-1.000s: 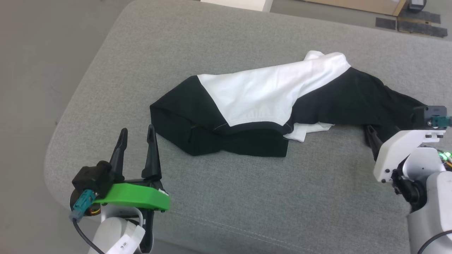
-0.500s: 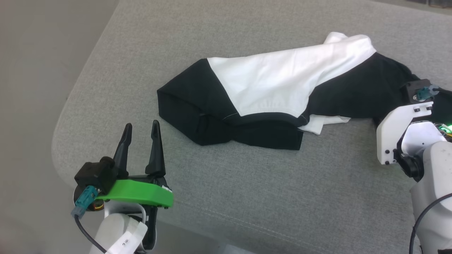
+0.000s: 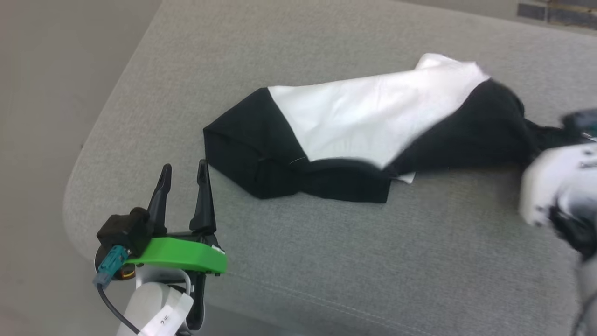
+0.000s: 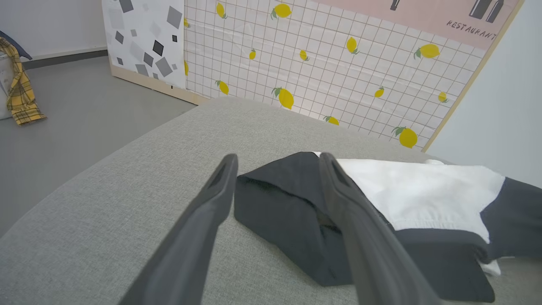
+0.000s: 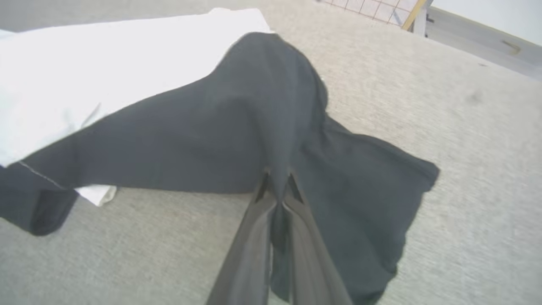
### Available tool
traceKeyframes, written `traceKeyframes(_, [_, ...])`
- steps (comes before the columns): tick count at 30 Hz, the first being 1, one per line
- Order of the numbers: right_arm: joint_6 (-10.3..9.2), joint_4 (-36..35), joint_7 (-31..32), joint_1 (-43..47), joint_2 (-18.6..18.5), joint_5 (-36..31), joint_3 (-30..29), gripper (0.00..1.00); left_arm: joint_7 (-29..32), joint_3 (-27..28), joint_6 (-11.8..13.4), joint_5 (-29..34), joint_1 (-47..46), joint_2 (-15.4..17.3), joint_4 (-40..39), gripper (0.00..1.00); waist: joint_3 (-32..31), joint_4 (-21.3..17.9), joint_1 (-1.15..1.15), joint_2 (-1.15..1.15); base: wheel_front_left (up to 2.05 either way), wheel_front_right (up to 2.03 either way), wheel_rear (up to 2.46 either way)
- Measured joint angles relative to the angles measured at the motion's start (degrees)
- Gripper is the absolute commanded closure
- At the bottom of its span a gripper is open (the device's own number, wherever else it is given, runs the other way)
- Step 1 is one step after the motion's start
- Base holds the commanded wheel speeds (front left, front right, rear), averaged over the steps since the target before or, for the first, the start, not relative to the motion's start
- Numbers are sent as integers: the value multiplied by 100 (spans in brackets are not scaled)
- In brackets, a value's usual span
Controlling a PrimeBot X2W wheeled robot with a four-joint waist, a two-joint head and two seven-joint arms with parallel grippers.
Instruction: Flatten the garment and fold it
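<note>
The garment [image 3: 368,121] is a crumpled black-and-white shirt lying across the grey cushion [image 3: 326,261], white panel on top, black parts at both ends. In the right wrist view my right gripper [image 5: 277,180] is shut on a ridge of the garment's black fabric [image 5: 262,127], which rises in a peak from the fingers. Its pale wrist [image 3: 555,182] shows blurred at the head view's right edge. My left gripper [image 3: 184,172] stands open just short of the garment's black left end [image 4: 288,212], fingers apart, nothing between them.
The cushion's rounded left edge [image 3: 79,168] drops to a grey floor [image 3: 42,93]. A lemon-patterned panel [image 4: 338,55] stands beyond the cushion, and a yellow plaid cloth [image 4: 19,89] hangs at the far left of the left wrist view.
My right gripper has shut on the black fabric at the garment's right end and the cloth has pulled up there. The head camera has shifted. The left gripper stays open in place.
</note>
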Motion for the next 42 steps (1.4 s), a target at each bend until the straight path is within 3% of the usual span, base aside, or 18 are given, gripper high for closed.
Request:
traceKeyframes(7, [1, -950, 768, 1020, -528, 55, -1391, 100, 0, 5, -71, 13, 50, -1, 68, 0, -209, -276, 0, 0, 0, 0, 0])
traceKeyframes(14, [1, -338, 990, 1435, -525, -439, -2186, 100, 0, 12, -101, 47, 52, -2, 131, 0, -347, -417, 0, 0, 0, 0, 0])
traceKeyframes(15, [1, -272, 945, 1429, -454, -434, -2197, 2, 0, 26, -104, 68, 56, -2, 141, 0, -369, -431, 0, 0, 0, 0, 0])
traceKeyframes(20, [1, -283, 378, 1282, -33, -203, -2242, 0, 0, 85, -176, 115, 126, -2, 209, 0, -490, -508, 0, 0, 0, 0, 0])
traceKeyframes(27, [0, -920, -478, 1083, 669, 231, -2450, 0, 134, -215, -275, -26, 99, -2, 730, 0, -663, -656, 0, 0, 0, 0, 0])
traceKeyframes(32, [0, -1240, -556, 1178, 902, 244, -2226, 0, 1335, -419, -4, -407, -405, -5, 1495, 0, -669, -823, 0, 0, 0, 0, 0])
traceKeyframes(37, [0, -1372, -536, 1179, 939, 233, -1919, 0, 3002, -491, 561, -412, -1234, 94, 2369, 0, -544, -1008, 0, 0, 0, 0, 0])
traceKeyframes(42, [0, -1437, -521, 1160, 947, 245, -1786, 0, 3588, -500, 782, -333, -1734, 313, 2851, 0, -332, -1201, 0, 0, 0, 0, 0])
